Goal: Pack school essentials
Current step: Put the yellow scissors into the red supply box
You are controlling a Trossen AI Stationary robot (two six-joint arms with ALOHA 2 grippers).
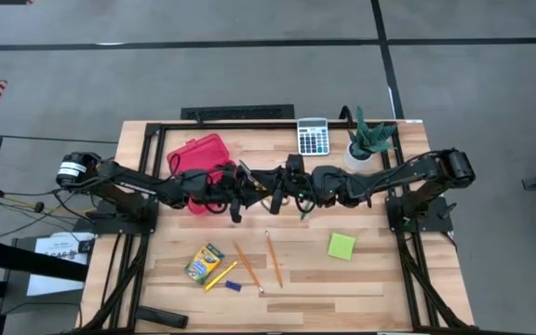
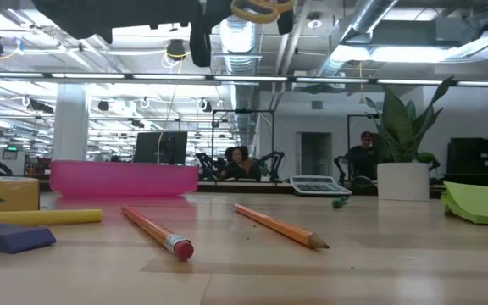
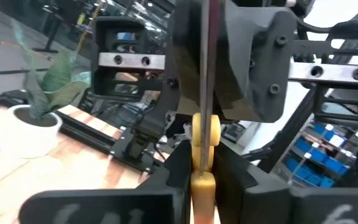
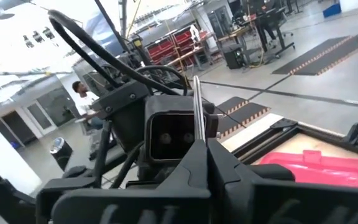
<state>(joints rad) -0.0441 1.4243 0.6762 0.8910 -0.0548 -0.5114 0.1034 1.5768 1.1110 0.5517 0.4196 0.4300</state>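
Observation:
Both arms meet above the middle of the table and share the yellow-handled scissors. My left gripper is shut on the yellow handle, and my right gripper is shut on the steel blades. A yellow handle loop shows high above the tabletop in the low view. On the near half of the table lie the crayon box, the yellow marker, the blue eraser, two orange pencils and the lime sticky-note pad. A green pen partly shows in the high view. My left gripper pinches the scissors' yellow handle between its two fingers, coming level from the table's left side. The blades run on from there into the other gripper, and the scissors are lifted clear of the table. My right gripper pinches the shut steel blades between its two fingers, level, from the table's right side. The fingers lie along the blades, which point on toward the left gripper, and the scissors hang clear above the tabletop.
The red hinged case lies shut at the far left, right beside the left arm. The grey calculator and a potted plant stand at the far edge. A black frame borders the table. People stand in the room behind.

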